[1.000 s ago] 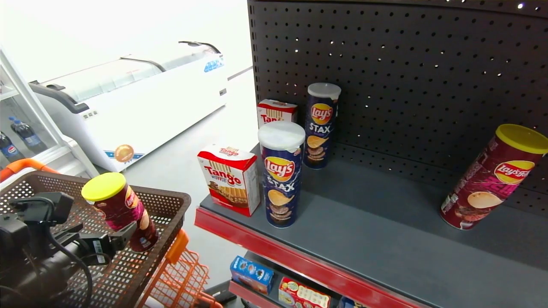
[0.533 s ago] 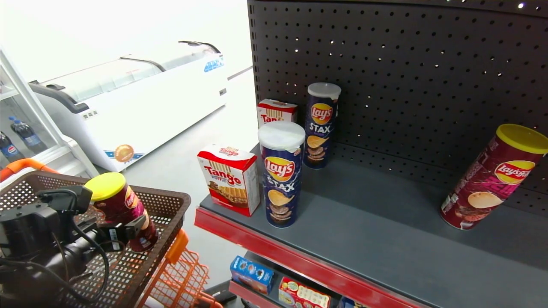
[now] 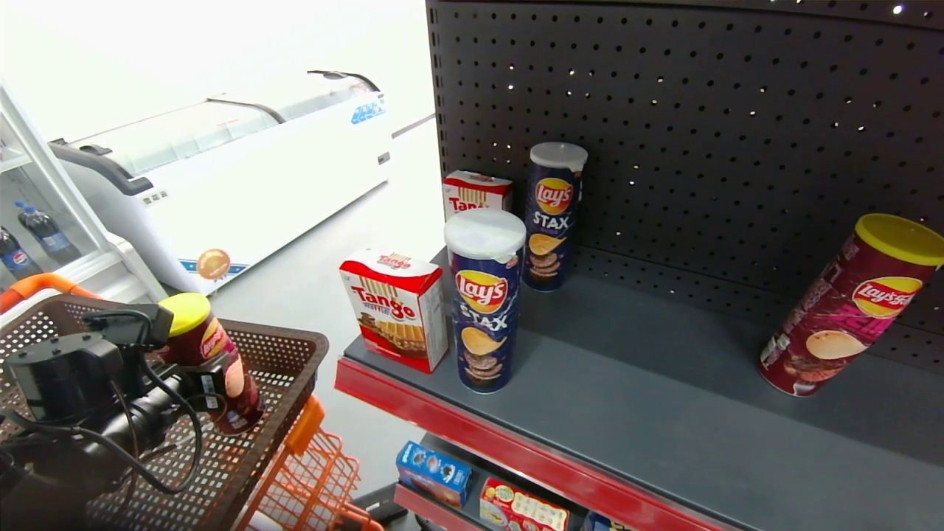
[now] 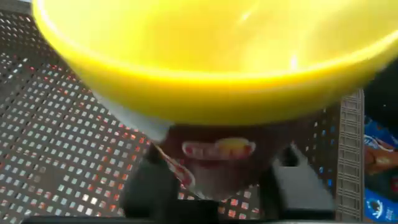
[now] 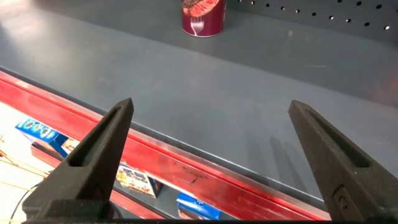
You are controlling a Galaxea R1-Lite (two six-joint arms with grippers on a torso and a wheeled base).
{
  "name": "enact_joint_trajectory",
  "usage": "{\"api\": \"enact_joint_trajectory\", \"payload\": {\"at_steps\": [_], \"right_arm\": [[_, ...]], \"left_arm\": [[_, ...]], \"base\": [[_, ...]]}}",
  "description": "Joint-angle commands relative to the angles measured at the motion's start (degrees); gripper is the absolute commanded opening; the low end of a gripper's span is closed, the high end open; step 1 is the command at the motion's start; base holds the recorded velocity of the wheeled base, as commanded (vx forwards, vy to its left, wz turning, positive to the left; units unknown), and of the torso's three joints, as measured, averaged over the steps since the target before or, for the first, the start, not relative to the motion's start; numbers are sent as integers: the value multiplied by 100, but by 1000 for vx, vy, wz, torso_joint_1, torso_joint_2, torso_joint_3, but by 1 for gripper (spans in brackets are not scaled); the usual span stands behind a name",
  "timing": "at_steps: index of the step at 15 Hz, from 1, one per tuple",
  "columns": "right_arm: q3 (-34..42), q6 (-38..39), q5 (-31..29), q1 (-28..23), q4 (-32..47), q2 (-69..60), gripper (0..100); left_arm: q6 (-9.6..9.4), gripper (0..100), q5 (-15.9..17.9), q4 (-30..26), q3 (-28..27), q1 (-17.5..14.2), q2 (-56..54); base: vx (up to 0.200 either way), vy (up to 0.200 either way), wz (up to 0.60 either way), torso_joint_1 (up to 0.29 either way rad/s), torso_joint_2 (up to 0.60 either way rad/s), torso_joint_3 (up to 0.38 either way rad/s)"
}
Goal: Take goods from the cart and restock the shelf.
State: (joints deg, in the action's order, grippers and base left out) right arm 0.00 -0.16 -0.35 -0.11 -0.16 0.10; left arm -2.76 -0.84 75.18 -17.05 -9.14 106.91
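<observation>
In the brown cart basket (image 3: 295, 346) at left, the left tool (image 3: 214, 372) appears clenched on the maroon can (image 3: 210, 343), though up close the yellow lid (image 4: 205, 68) hides most of the grip. The can tilts, so on the lift it could swing into the basket rim or slip free. Behind stands a white chest freezer (image 3: 221, 177). The grey shelf (image 3: 627, 383) carries wafer boxes (image 3: 398, 306), two blue cans (image 3: 484, 295), then a second maroon can (image 3: 848, 310) standing upright. The right tool (image 5: 211, 109) hangs released over the shelf's bare front.
</observation>
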Motion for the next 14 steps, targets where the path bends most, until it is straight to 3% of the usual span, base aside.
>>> {"api": "enact_joint_trajectory", "payload": {"at_steps": [1,7,9,13,14], "right_arm": [[0,-2,0,2,-2,8,100],[0,-2,0,2,-2,8,100],[0,-2,0,2,-2,8,100],[0,-2,0,2,-2,8,100],[0,-2,0,2,-2,8,100]], "left_arm": [[-67,0,-13,32,-17,-9,-4],[-58,0,40,-91,-61,53,-777],[-41,0,5,-706,-79,387,-1559],[-41,0,-65,-1076,-114,1029,-2649],[-50,0,-39,-1286,-149,1037,-2825]], "base": [[0,0,0,0,0,0],[0,0,0,0,0,0],[0,0,0,0,0,0],[0,0,0,0,0,0],[0,0,0,0,0,0]]}}
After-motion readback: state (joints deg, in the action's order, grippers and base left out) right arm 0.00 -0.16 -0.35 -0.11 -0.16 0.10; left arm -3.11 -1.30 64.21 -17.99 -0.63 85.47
